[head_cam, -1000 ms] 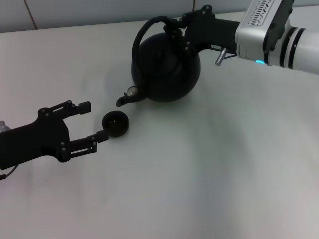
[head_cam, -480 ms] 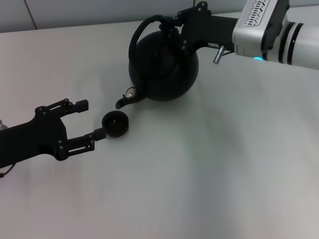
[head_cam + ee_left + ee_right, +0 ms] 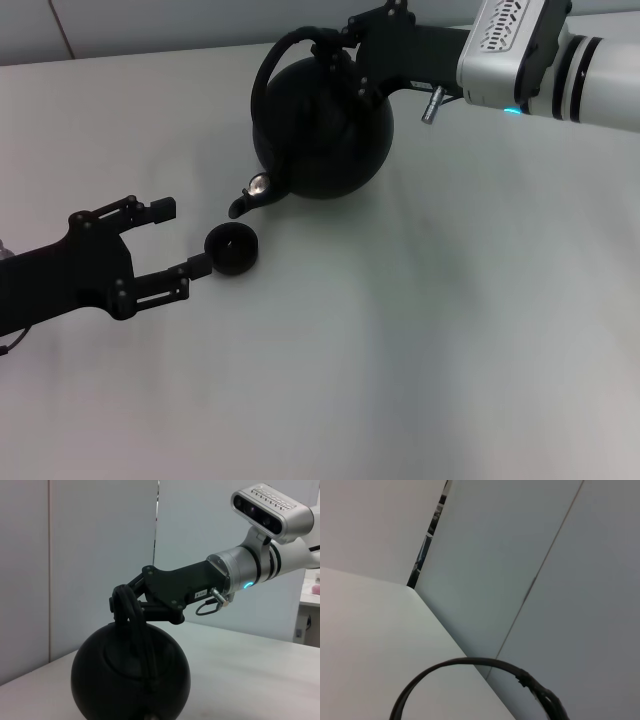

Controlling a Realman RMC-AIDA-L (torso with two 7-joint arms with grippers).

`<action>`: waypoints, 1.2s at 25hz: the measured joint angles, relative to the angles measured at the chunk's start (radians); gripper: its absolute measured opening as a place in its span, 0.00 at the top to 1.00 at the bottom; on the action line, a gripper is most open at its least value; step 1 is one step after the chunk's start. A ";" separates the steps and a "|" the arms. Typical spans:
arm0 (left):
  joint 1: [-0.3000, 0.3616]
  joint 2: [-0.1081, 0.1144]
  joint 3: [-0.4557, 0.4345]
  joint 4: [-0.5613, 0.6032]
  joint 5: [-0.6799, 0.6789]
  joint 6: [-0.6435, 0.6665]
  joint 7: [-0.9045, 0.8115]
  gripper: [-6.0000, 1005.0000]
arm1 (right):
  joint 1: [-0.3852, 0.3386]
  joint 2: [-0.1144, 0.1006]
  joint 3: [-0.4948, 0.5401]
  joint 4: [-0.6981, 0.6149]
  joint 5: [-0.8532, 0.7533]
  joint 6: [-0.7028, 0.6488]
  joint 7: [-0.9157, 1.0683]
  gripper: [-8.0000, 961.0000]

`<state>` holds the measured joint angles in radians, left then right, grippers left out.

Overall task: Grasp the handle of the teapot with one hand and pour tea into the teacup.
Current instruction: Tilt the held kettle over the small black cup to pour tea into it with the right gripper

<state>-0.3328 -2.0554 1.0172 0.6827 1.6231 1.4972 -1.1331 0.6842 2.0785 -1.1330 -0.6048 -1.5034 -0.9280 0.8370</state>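
Observation:
The matte-black teapot (image 3: 325,135) is at the back middle of the table, its short spout (image 3: 243,203) pointing toward the small dark teacup (image 3: 231,248) and ending just behind it. My right gripper (image 3: 330,48) is shut on the arched black handle (image 3: 268,70) near its top. The left wrist view shows this grip (image 3: 121,599), the handle (image 3: 136,630) and the teapot (image 3: 130,682). The right wrist view shows only an arc of the handle (image 3: 470,662). My left gripper (image 3: 182,238) is open just left of the teacup, its near fingertip (image 3: 198,265) at the cup's rim.
The white table (image 3: 420,330) runs to a pale wall at the back. The right arm's white forearm (image 3: 545,55) reaches in from the back right. The left arm lies low at the left edge.
The right gripper has carried the teapot a little to the left and back, the spout staying near the cup. The left gripper has drawn slightly left.

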 joint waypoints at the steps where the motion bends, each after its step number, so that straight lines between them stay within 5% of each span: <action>1: 0.000 0.000 -0.001 0.000 0.000 0.000 0.000 0.20 | 0.000 0.000 -0.001 -0.003 -0.005 0.000 0.000 0.90; 30: -0.009 -0.003 -0.002 0.001 -0.008 -0.015 0.003 0.20 | 0.022 0.003 -0.026 -0.029 -0.022 0.003 -0.090 0.90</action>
<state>-0.3421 -2.0586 1.0156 0.6833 1.6152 1.4825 -1.1305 0.7063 2.0815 -1.1594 -0.6335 -1.5249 -0.9250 0.7469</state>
